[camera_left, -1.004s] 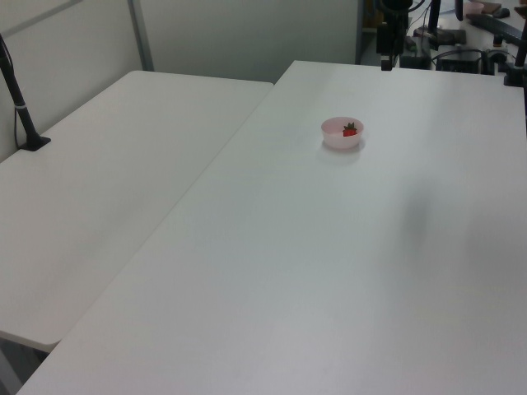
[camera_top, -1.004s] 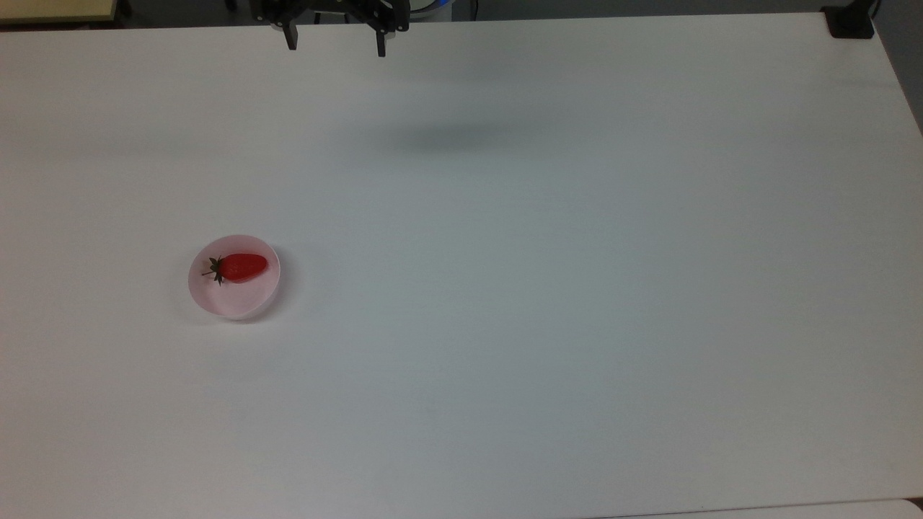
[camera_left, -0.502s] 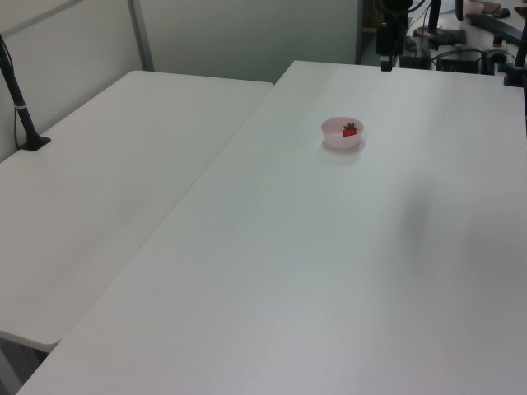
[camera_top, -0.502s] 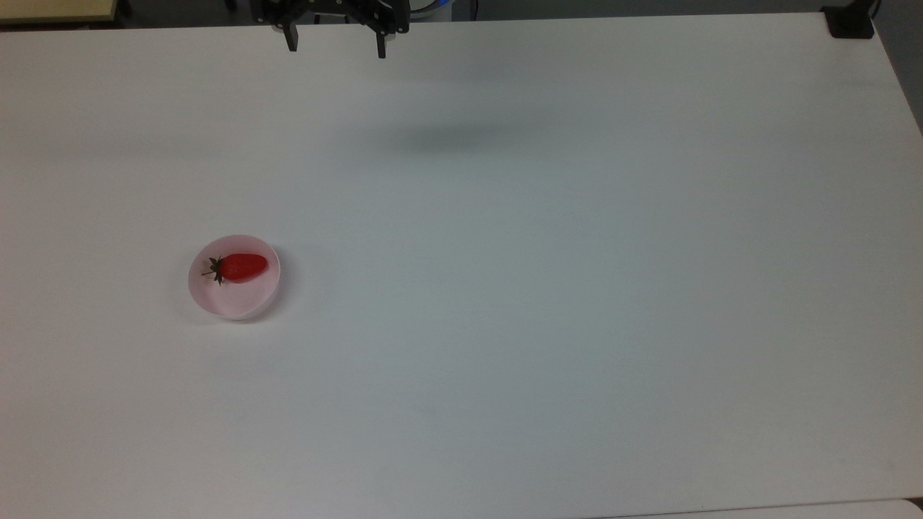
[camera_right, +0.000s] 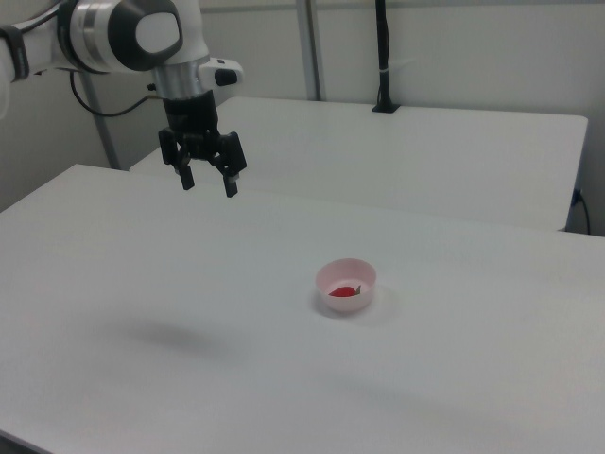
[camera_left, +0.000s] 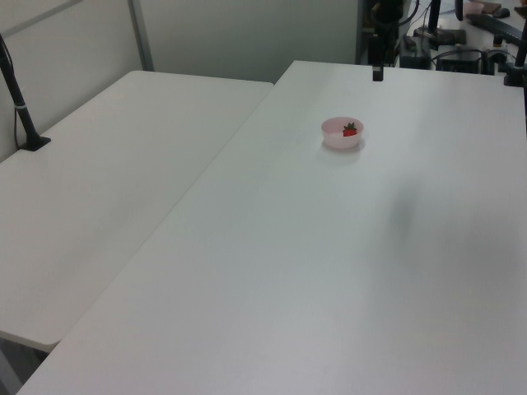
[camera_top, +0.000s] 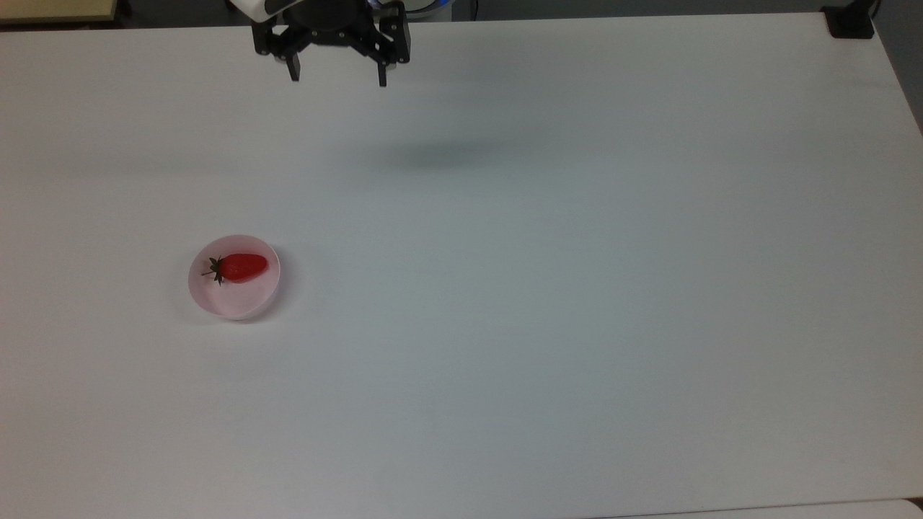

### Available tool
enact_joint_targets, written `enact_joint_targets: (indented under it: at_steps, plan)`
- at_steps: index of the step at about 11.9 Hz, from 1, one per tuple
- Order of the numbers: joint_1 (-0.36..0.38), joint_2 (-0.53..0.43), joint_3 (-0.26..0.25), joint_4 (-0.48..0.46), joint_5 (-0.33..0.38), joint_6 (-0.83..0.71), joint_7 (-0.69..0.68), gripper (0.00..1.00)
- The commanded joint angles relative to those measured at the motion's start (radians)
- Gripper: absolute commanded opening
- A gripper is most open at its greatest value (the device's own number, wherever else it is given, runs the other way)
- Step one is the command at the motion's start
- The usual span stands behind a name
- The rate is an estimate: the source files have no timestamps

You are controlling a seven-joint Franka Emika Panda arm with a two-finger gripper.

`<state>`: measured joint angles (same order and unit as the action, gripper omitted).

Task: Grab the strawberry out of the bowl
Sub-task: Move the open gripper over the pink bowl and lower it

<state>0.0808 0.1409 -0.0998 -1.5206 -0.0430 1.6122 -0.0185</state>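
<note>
- Strawberry (camera_top: 243,267) lies on its side inside the bowl (camera_top: 232,303), red and glossy, with its dark green stem end toward the top view's left and its tip toward the top view's right.
- In the right view the strawberry (camera_right: 347,292) sits low in the bowl (camera_right: 346,274), below the rim.
- In the left view the strawberry (camera_left: 350,130) shows as a small red spot with a dark leafy end inside the bowl (camera_left: 333,138).
- The bowl is pale pink, round and plain, and stands upright on the white table (camera_top: 577,288), in the top view's left half, well apart from every edge.
- The gripper (camera_top: 337,78) hangs near the table's edge at the top of the top view, well apart from the bowl and a little toward the top view's right of it.
- Its two black fingers point down, spread wide apart, with nothing between them.
- In the right view the gripper (camera_right: 209,184) hovers well above the table, to the right view's left of the bowl, under the arm's white and grey wrist (camera_right: 142,33).
- A soft shadow (camera_top: 440,153) lies on the table below the gripper in the top view.
- A second white table (camera_left: 107,189) stands beside the first, on the left view's left.
</note>
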Motion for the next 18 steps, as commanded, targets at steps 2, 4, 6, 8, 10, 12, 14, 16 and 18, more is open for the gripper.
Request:
enact_joint_targets:
  at_steps: [2,4,6,8,10,12,14,16,18]
  plan:
    - [-0.058,0.084,-0.012,-0.001,0.000,0.124,-0.087,1.00]
    - [-0.104,0.150,-0.011,0.023,-0.005,0.167,-0.115,1.00]
    - [-0.147,0.210,-0.011,0.088,0.012,0.178,-0.214,1.00]
    - [-0.167,0.250,-0.011,0.089,0.047,0.323,-0.273,1.00]
    - [-0.196,0.296,-0.006,0.095,0.058,0.394,-0.352,1.00]
    - [-0.208,0.327,-0.006,0.102,0.060,0.429,-0.476,1.00]
    - [-0.222,0.368,-0.006,0.123,0.058,0.433,-0.604,0.95]
    - [-0.225,0.388,-0.008,0.123,0.054,0.433,-0.705,0.89]
    - [-0.236,0.419,-0.008,0.131,0.049,0.433,-0.788,0.81]
